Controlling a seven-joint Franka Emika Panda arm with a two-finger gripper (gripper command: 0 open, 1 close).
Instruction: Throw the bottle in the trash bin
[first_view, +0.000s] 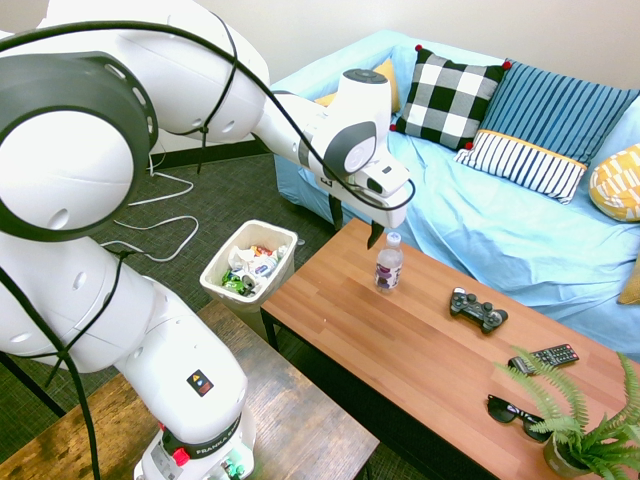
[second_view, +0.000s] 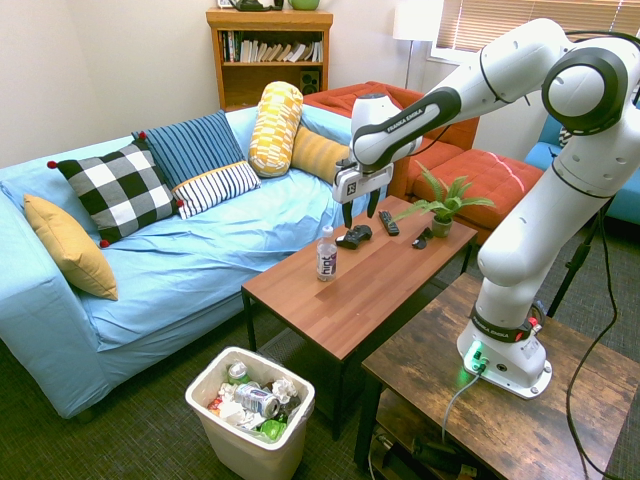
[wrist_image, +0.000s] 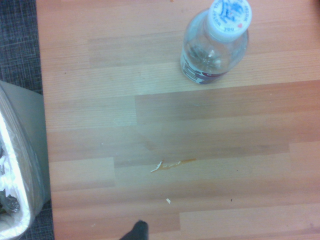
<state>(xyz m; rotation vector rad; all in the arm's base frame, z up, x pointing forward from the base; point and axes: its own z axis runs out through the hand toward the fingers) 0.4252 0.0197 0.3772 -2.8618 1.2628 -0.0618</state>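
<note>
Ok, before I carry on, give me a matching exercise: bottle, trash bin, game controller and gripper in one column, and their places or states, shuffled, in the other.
Things
1. Bottle
2. Trash bin
3. Game controller
4. Gripper

Places or states
A. On the floor, filled with cans and crumpled waste
B. Open, holding nothing
C. Upright on the coffee table, white cap on
D. Lying on the coffee table, black

Right pairs: 1-C, 2-A, 3-D, 4-B
</note>
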